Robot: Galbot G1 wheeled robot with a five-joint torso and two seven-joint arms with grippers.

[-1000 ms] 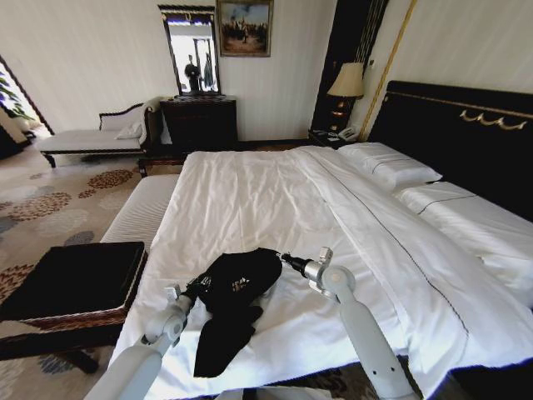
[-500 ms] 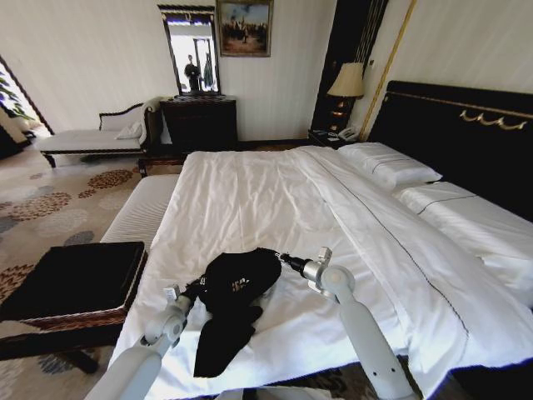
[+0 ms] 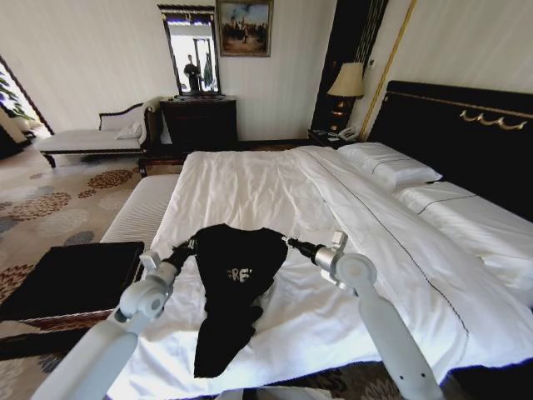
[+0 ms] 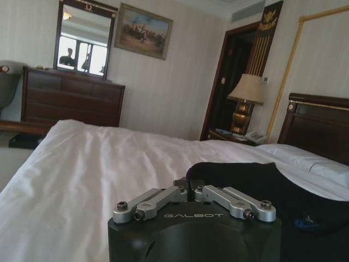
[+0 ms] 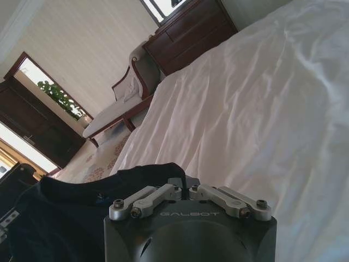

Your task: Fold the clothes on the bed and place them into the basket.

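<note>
— Gripping the T-shirt (image 3: 237, 271) from both sides: left end effector (image 3: 188, 247) and right end effector (image 3: 287, 242) clamped on it.
— It hangs above the bed (image 3: 350, 242)'s foot half, tail draping onto the duvet.

Hotel-style bedroom: bed (image 3: 250, 179), dresser (image 3: 198, 121)
</note>
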